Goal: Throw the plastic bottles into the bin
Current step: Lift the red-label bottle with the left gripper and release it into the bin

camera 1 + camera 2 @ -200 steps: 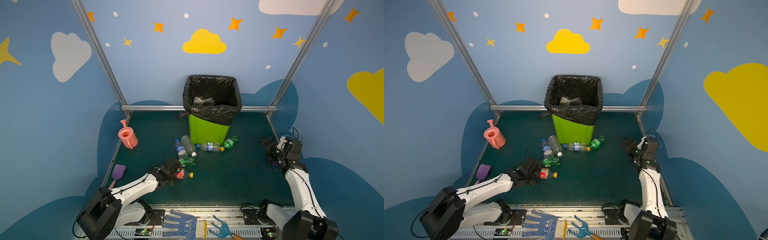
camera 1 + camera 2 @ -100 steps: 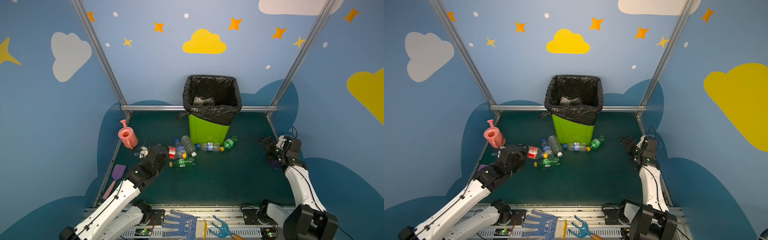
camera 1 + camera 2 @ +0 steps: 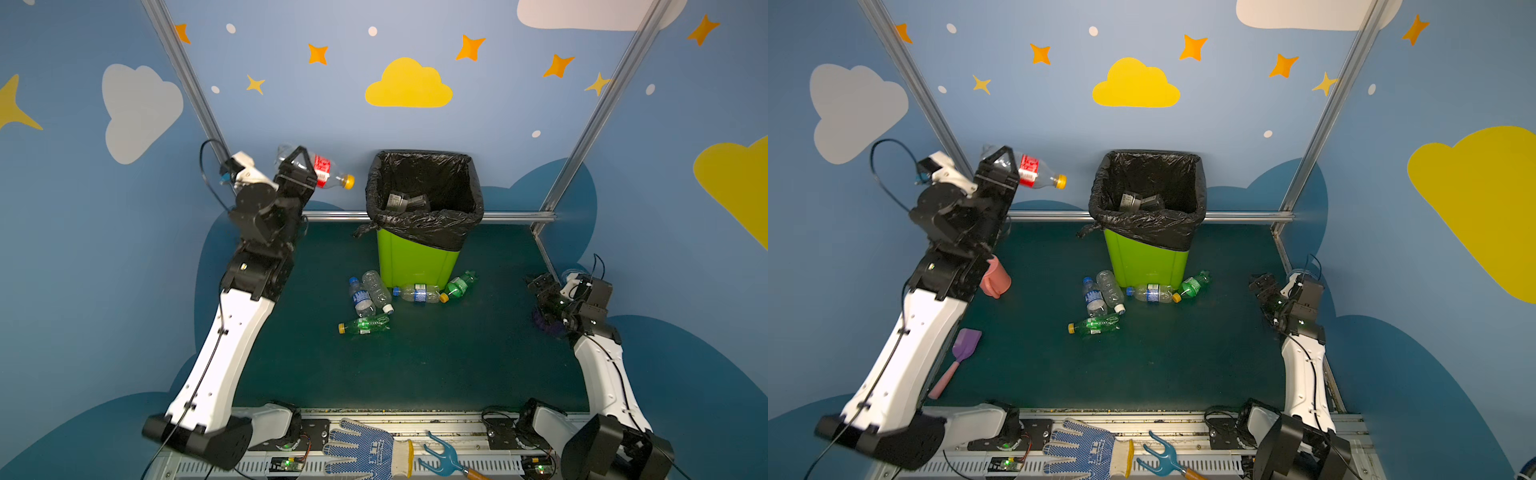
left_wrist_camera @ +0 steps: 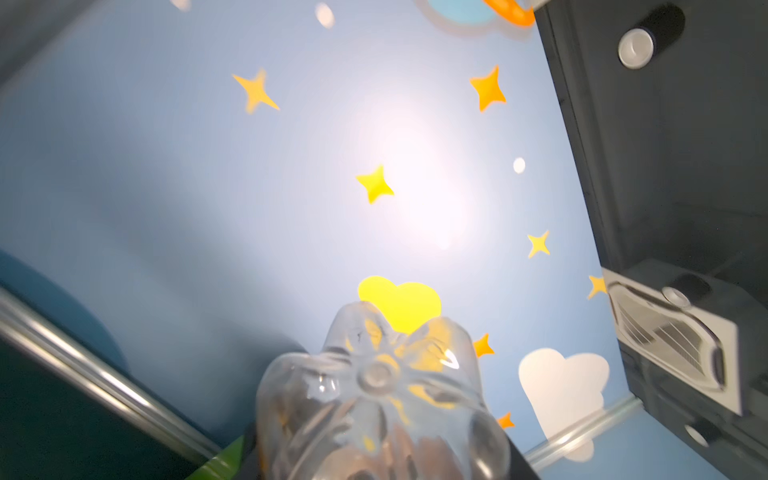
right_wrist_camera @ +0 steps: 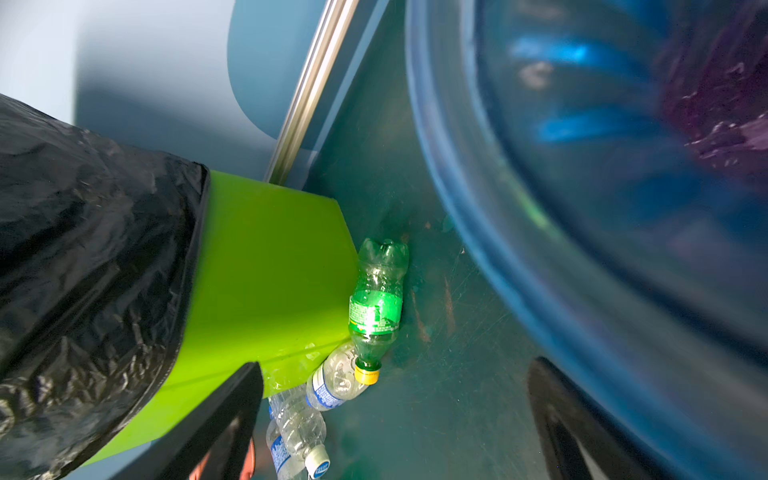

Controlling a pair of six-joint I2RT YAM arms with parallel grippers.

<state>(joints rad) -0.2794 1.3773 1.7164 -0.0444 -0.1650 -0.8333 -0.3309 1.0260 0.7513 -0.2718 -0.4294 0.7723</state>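
My left gripper [image 3: 297, 168] is raised high, left of the bin, and is shut on a clear plastic bottle [image 3: 323, 171] with a red label and a yellow cap that points at the bin. The same bottle [image 3: 1034, 172] lies level in my left gripper [image 3: 1000, 166]; its clear base [image 4: 382, 390] shows at the bottom middle of the left wrist view. The lime-green bin [image 3: 415, 262] [image 3: 1144, 262] with a black bag stands at the back middle. Several bottles lie on the floor before it, among them a green one [image 3: 365, 325] and another green one [image 5: 376, 303]. My right gripper [image 3: 544, 297] [image 5: 395, 424] is open and empty at the far right.
A ribbed blue-purple vase [image 5: 623, 166] lies right beside my right gripper. A pink watering can [image 3: 995, 281] and a purple spatula [image 3: 963, 345] are at the left. A glove [image 3: 361, 451] and a blue fork tool [image 3: 442, 455] lie on the front rail.
My left arm has lifted the red-labelled bottle off the floor and swung it up to the height of the bin's rim, left of the bin. The right arm has barely moved.
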